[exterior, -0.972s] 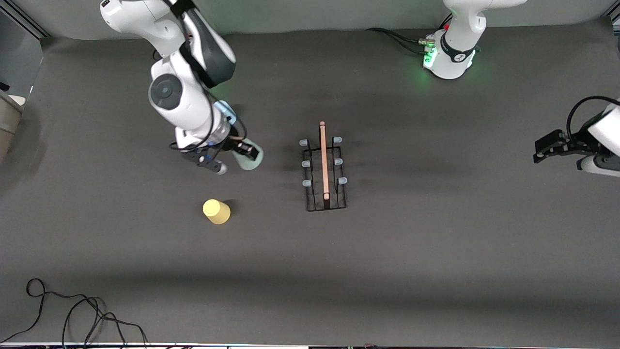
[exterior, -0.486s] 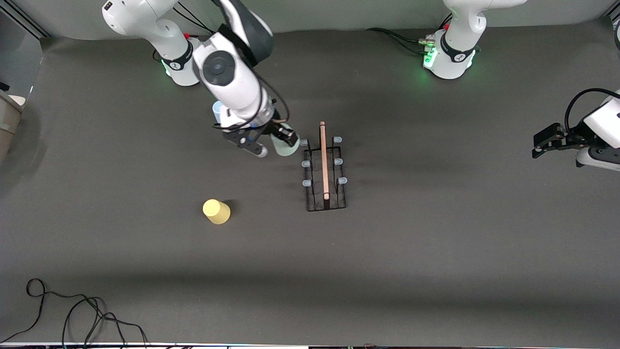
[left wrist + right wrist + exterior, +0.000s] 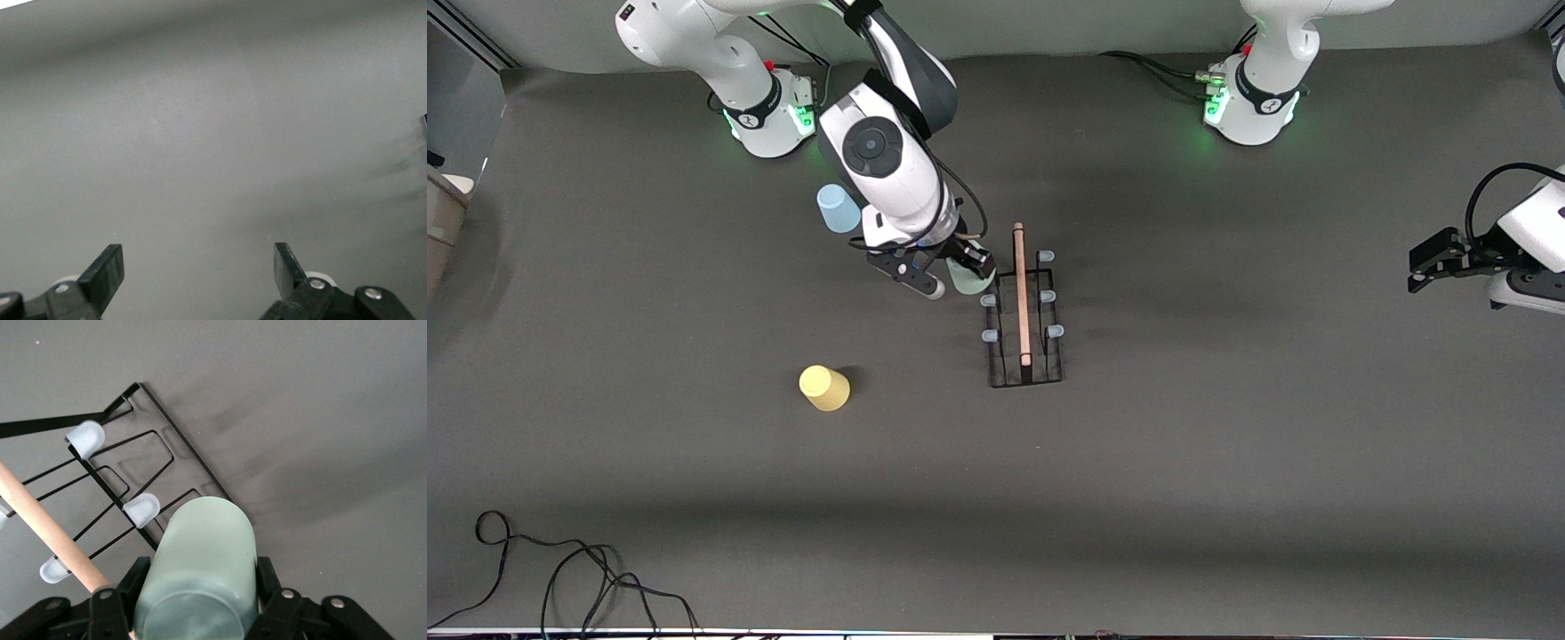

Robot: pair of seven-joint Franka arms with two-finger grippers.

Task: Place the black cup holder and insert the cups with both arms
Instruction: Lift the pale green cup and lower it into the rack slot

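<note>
The black cup holder stands mid-table, its wooden rod handle on top and pale-capped prongs along both sides. My right gripper is shut on the pale green cup and holds it tilted over the rack's corner nearest the right arm's base; it fills the right wrist view, beside the prongs. The light blue cup stands upside down on the table beside the right arm. The yellow cup stands upside down nearer the front camera. My left gripper is open and empty at the left arm's end of the table.
A black cable lies coiled on the table at the corner nearest the front camera, at the right arm's end. The two green-lit bases stand along the table's edge farthest from the front camera.
My right gripper has carried the pale green cup from beside the yellow cup's side of the table over to the rack's corner, uncovering the light blue cup. The left arm has barely moved.
</note>
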